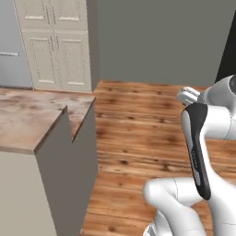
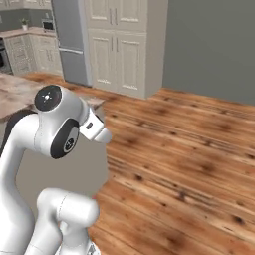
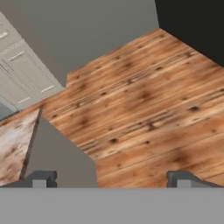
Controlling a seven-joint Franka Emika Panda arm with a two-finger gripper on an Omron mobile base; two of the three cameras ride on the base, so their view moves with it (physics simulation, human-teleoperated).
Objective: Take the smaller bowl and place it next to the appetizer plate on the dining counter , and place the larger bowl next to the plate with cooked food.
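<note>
1. Gripper (image 3: 112,179) — fingers spread wide, nothing between them, held above the wood floor (image 3: 148,113).
2. Counter (image 1: 32,117) — its marble end lies just left of the arm, its top bare here.
3. Beyond: cream cabinets (image 2: 119,45).

Dining counter (image 1: 32,117): pinkish-beige veined marble top, plain beige panels beneath, one end corner jutting out over the wooden floor (image 1: 147,133). The stretch of top in sight carries nothing. From the right base view the same counter (image 2: 20,92) runs behind the arm. In the hand view the counter (image 3: 13,146) corner meets warm brown floor planks, knotted and streaked, running away from the counter toward the right.
</note>
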